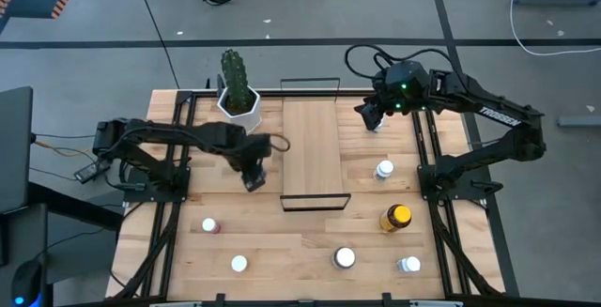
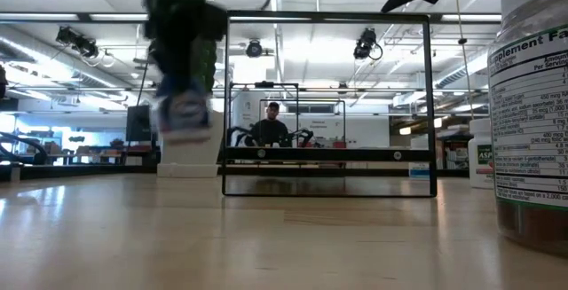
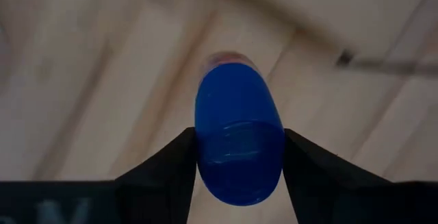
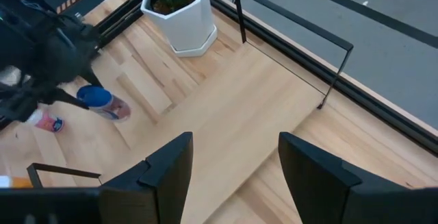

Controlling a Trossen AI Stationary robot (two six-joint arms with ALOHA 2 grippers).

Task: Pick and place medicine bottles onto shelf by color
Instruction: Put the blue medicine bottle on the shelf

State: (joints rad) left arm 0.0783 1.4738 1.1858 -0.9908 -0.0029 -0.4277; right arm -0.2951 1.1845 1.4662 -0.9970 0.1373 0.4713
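Two arms are over the slatted table (image 1: 310, 279). The left gripper (image 1: 254, 177) hangs just left of the shelf (image 1: 312, 147), near that board's near end. In the left wrist view its two dark fingers (image 3: 171, 166) press against both sides of a blue-lidded bottle (image 3: 238, 142), so this claw is clamped on that bottle. The low view shows the same bottle (image 2: 182, 113) blurred and clear of the tabletop, and the right wrist view shows it tilted, base outward, at the left arm's tip.

The right gripper (image 1: 368, 115) is poised over the far right part of the table, just right of the shelf's far end. Its fingers (image 4: 168, 172) stand apart with nothing between them.

The shelf lies lengthwise at the table's centre, a black wire rail (image 1: 315, 201) at each short end; no bottle stands on the board.

Seven other bottles are on the table. A white-capped bottle (image 1: 384, 168) stands right of the shelf, and an amber bottle with a yellow cap (image 1: 396, 217) stands nearer. Along the near side are a pinkish bottle (image 1: 208, 224) at left, then white-capped ones (image 1: 239, 264), (image 1: 345, 257) and (image 1: 408, 264).

A white pot with a cactus (image 1: 238, 96) stands at the far edge, left of the shelf.
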